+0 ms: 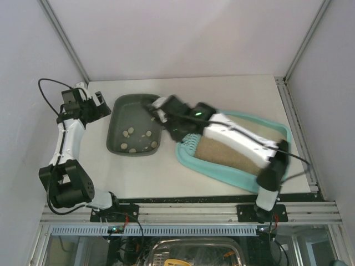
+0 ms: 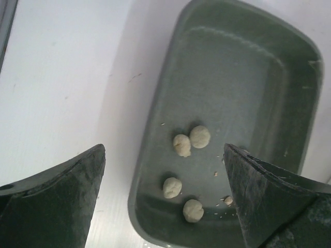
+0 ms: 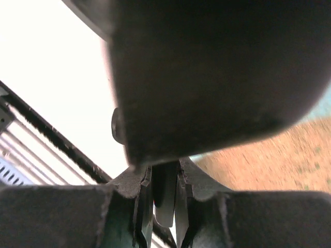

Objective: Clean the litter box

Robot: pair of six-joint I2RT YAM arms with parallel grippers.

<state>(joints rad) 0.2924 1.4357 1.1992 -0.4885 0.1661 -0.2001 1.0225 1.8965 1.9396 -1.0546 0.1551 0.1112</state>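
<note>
The turquoise litter box lies at the right of the table, with tan litter inside and a slotted grille at its left end. My right arm stretches across it. My right gripper hangs over the right rim of the dark grey-green tray. In the right wrist view my right gripper is shut on the thin handle of a dark tool that fills the frame, with litter behind it. My left gripper is open beside the grey tray's left rim.
Several pale clumps lie in the grey tray, with a few crumbs near them. White walls with metal corner posts close in the table. An aluminium rail runs along the near edge, also seen as a rail by the right wrist.
</note>
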